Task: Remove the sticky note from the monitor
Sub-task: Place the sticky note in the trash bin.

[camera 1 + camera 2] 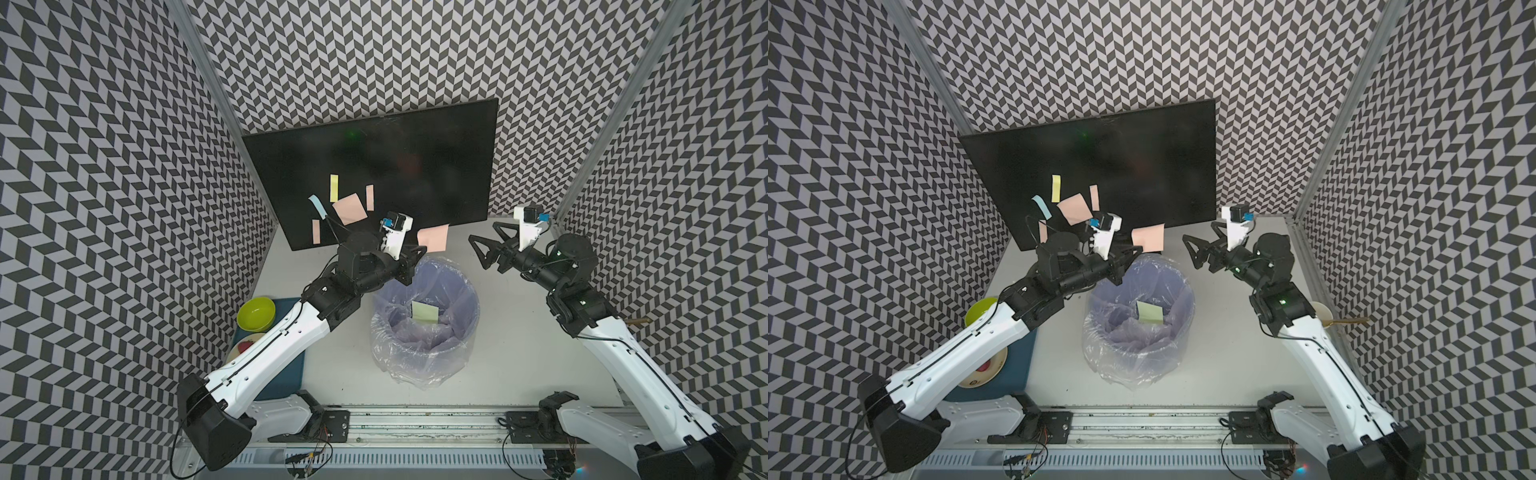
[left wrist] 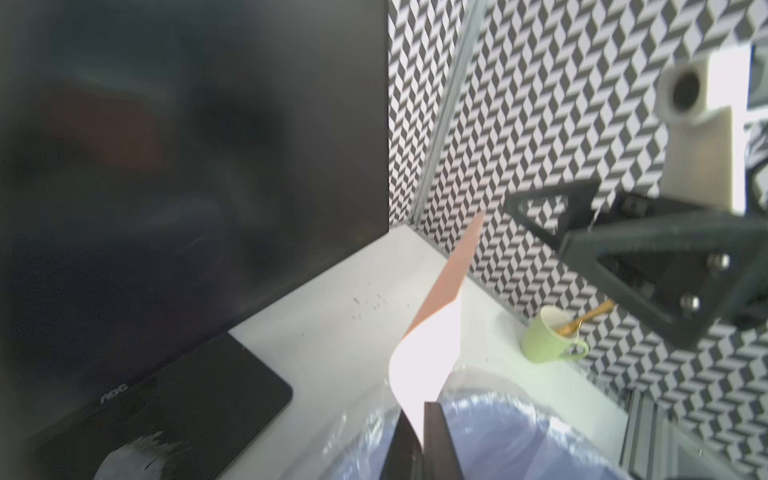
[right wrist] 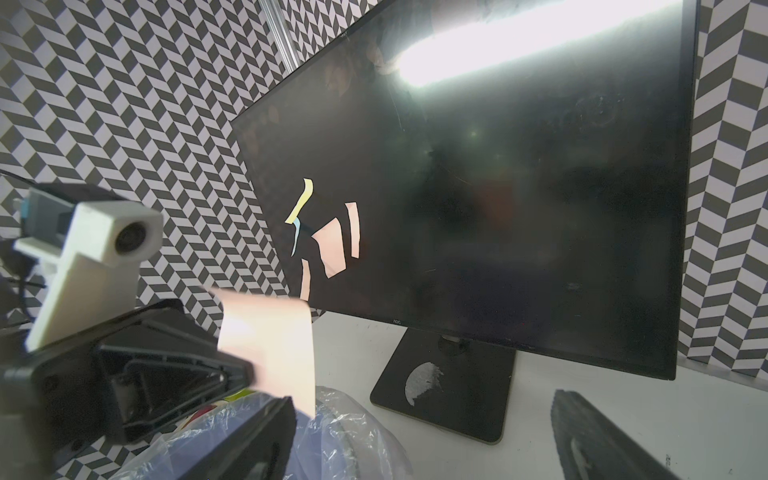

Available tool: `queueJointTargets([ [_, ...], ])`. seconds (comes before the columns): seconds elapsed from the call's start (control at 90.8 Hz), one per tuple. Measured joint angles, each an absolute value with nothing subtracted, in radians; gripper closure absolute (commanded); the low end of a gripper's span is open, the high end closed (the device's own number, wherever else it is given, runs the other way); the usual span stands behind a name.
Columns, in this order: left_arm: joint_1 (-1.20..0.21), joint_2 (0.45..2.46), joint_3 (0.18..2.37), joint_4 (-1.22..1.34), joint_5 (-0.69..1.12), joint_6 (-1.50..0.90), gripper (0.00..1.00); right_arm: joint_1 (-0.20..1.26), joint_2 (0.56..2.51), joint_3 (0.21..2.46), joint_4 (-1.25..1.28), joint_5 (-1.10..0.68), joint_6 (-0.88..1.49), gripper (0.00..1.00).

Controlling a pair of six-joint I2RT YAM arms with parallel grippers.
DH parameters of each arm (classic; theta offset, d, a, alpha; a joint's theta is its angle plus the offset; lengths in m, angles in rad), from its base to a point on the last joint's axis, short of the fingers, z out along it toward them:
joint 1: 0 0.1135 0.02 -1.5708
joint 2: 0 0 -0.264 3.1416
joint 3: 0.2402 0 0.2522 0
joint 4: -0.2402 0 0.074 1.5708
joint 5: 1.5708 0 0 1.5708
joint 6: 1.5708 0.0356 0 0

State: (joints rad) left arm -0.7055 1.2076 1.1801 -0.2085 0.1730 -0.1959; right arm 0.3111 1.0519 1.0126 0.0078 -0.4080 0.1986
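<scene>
The left pincer (image 2: 419, 411) is clamped on a pink sticky note (image 1: 433, 237) that juts beyond its tips, with the lined bin (image 1: 467, 299) just beneath. The monitor (image 1: 415, 158) stands close ahead of it, with other notes (image 1: 349, 208) on its screen. The right pincer (image 1: 482, 232), off to its right, gapes wide and empty.

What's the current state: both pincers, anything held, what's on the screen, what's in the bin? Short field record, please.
left pincer: shut on pink note, near the bin's monitor-side rim
right pincer: open, empty, apart from bin and monitor
monitor: upright, screen dark
notes on screen: five: yellow strip, blue strip, large pink square, upper pink strip, lower pink strip
bin: plastic-lined, holds one yellow-green note
task status: held note off the screen, not yet dropped
</scene>
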Motion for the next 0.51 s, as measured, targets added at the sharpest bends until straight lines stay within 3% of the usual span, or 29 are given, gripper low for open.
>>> queueJointTargets([
  [0.198,-0.799,1.167,1.126,-0.361,0.123,-0.082,0.97,0.311,1.071,1.013,0.008,-0.408,0.195,0.01],
  [0.286,-0.833,1.162,1.107,-0.403,0.106,-0.05,0.72,0.311,1.074,1.016,0.008,-0.409,0.192,0.01],
  [0.507,-0.848,1.136,1.105,-0.427,0.081,-0.022,0.35,0.311,1.074,1.024,0.008,-0.408,0.187,0.01],
])
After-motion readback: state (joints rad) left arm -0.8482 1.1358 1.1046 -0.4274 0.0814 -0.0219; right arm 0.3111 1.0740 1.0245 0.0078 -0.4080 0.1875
